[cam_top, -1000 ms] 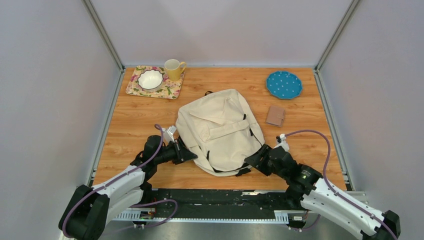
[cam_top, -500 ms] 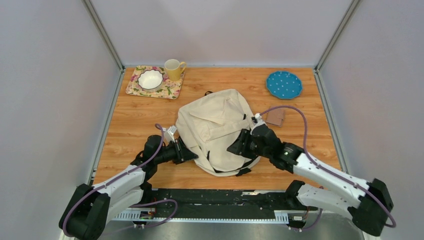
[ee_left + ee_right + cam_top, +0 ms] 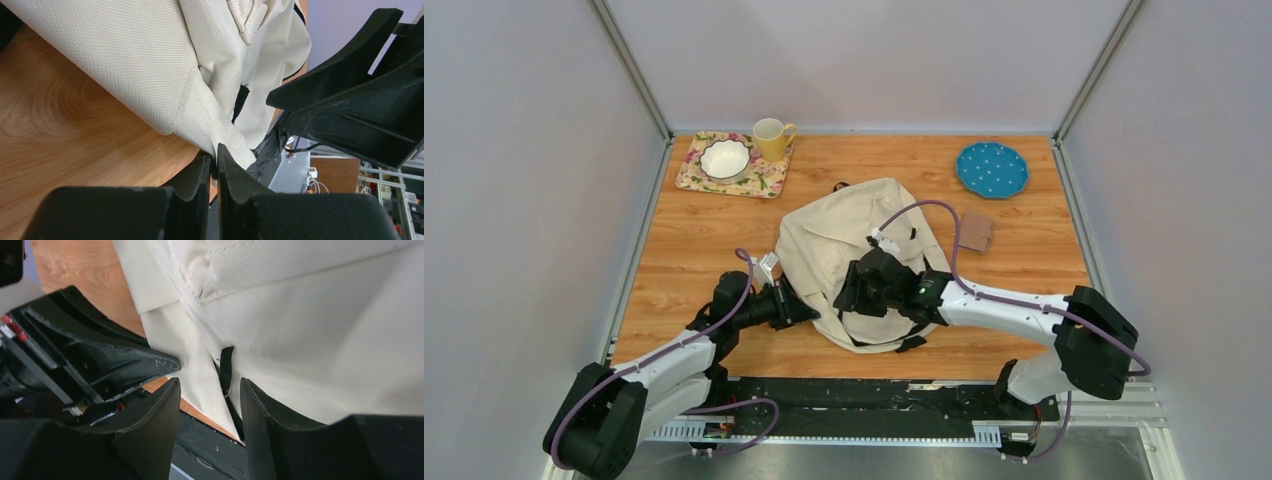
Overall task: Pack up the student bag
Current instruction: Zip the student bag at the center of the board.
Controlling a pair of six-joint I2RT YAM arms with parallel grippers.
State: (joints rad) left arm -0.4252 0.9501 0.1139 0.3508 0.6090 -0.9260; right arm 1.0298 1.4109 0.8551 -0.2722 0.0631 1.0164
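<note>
Cream student bag [image 3: 856, 228] flat in the middle of the table [image 3: 686, 262], looking shut with nothing packed yet, left gripper [image 3: 215, 162] pinched on its cloth, right gripper [image 3: 210, 386] open, holding nothing.

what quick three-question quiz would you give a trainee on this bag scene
1. True or false: the left pincer pinches the student bag's edge.
2. Which sits on the floral tray? A spoon; B white bowl; C sponge.
3. Fill in: the right pincer, over the bag, has its jaws ___.
Key: 1 true; 2 B; 3 open.
</note>
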